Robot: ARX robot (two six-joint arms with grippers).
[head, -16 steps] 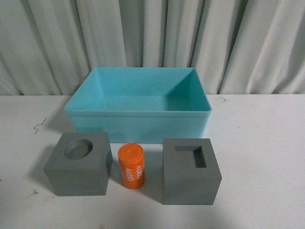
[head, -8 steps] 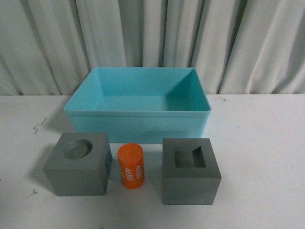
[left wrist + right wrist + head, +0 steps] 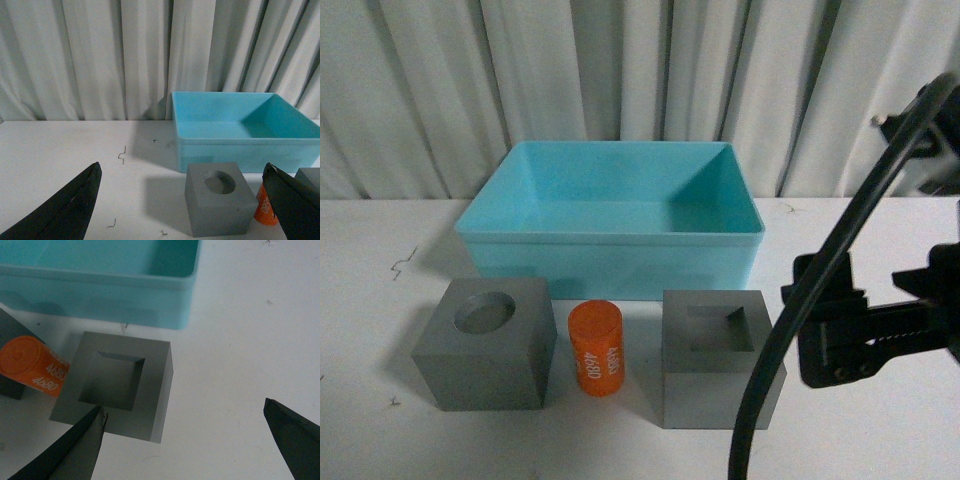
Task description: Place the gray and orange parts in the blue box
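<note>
The blue box stands empty at the back of the white table. In front of it, in a row, are the gray cube with a round recess, the orange cylinder with white digits, standing upright, and the gray cube with a rectangular recess. My right gripper is open and empty above the table just right of the rectangular-recess cube; the orange cylinder lies beyond that cube. My left gripper is open and empty, well above the table, facing the round-recess cube.
My right arm and its black cable hang at the right of the front view. White curtains close off the back. Small dark marks dot the table on the left.
My right arm and its cable have come into the front view from the right, still moving, now beside the rectangular-recess cube. The parts and the box have stayed in place.
</note>
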